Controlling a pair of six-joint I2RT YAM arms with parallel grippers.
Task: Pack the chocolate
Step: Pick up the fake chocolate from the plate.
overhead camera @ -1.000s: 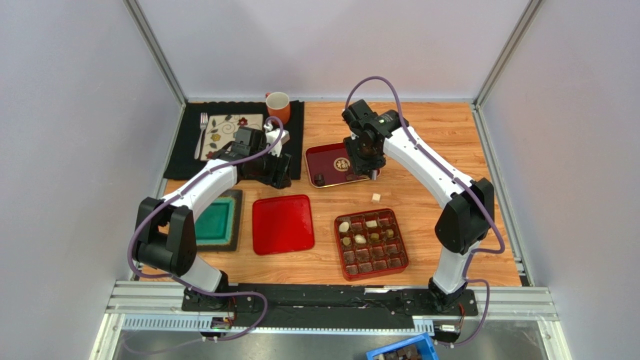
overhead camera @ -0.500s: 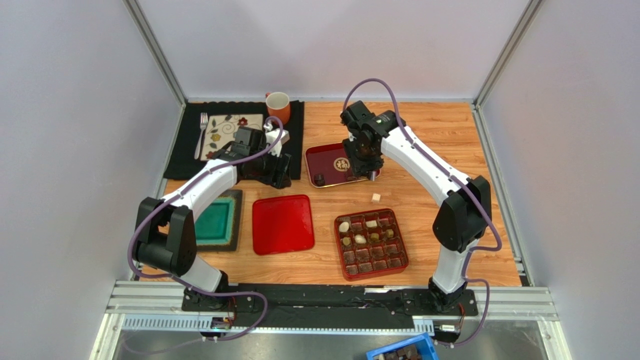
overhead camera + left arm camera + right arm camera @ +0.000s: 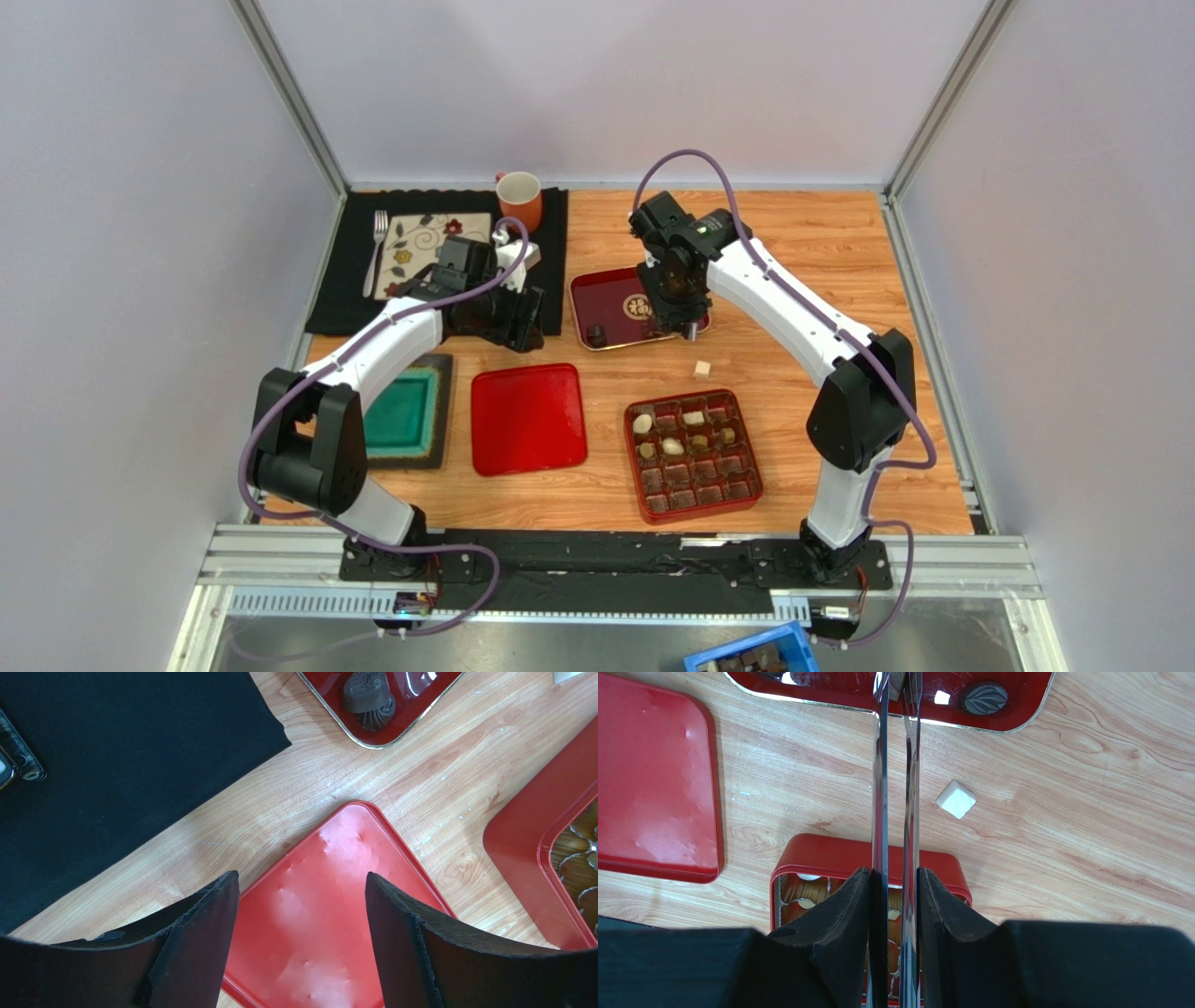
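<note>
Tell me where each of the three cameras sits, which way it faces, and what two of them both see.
Top external: above and behind the bases, looking down on the table; left arm and right arm show whole.
Left wrist: on the left arm, looking down past the open left gripper at the lid.
Right wrist: on the right arm, looking down along the right gripper toward the tray, white chocolate to one side.
Shared: both wrist views show the lid, tray and box.
</note>
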